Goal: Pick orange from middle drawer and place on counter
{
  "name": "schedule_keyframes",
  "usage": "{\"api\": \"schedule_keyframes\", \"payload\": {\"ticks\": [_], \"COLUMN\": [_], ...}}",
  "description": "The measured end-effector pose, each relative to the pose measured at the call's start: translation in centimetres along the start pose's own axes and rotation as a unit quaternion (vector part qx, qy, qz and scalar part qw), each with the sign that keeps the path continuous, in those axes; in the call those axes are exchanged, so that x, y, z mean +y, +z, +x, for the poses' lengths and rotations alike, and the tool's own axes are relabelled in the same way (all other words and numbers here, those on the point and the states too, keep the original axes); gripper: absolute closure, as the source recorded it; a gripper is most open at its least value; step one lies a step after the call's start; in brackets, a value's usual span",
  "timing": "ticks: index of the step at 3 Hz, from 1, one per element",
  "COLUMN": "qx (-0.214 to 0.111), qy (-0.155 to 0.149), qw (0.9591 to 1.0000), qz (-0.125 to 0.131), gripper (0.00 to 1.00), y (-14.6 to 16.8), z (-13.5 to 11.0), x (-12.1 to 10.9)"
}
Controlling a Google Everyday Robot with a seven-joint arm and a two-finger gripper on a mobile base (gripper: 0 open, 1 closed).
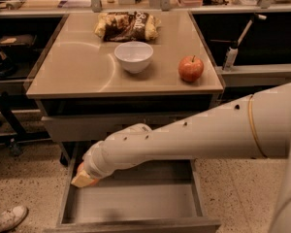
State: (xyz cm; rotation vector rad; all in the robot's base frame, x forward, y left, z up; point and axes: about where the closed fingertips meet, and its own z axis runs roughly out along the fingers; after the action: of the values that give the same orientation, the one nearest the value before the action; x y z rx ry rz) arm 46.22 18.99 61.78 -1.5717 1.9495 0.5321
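Your gripper [83, 178], under the counter [77, 76] front-left corner, clasps the smooth round orange [80, 169] (mostly hidden) above the grey drawer [136, 203].

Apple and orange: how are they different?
The apple sits free on the counter; the orange is up above the left side of the open middle drawer, held in the gripper. The apple shows whole, red and yellow with a stem; the orange is mostly hidden by the gripper, with only an orange patch showing. Both are fruit.
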Motion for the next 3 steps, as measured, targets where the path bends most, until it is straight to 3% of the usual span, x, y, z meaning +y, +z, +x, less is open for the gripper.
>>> {"api": "schedule_keyframes", "payload": {"ticks": [2,3], "qx": [-0.005,-0.015], "qy": [-0.006,-0.032], "qw": [0.9999,0.9989], "qz": [0.007,0.030], "gripper": [1.00,1.00], "y": [-0.7,-3.5], "z": [-1.0,-4.1], "x": [-0.1,-0.4]}}
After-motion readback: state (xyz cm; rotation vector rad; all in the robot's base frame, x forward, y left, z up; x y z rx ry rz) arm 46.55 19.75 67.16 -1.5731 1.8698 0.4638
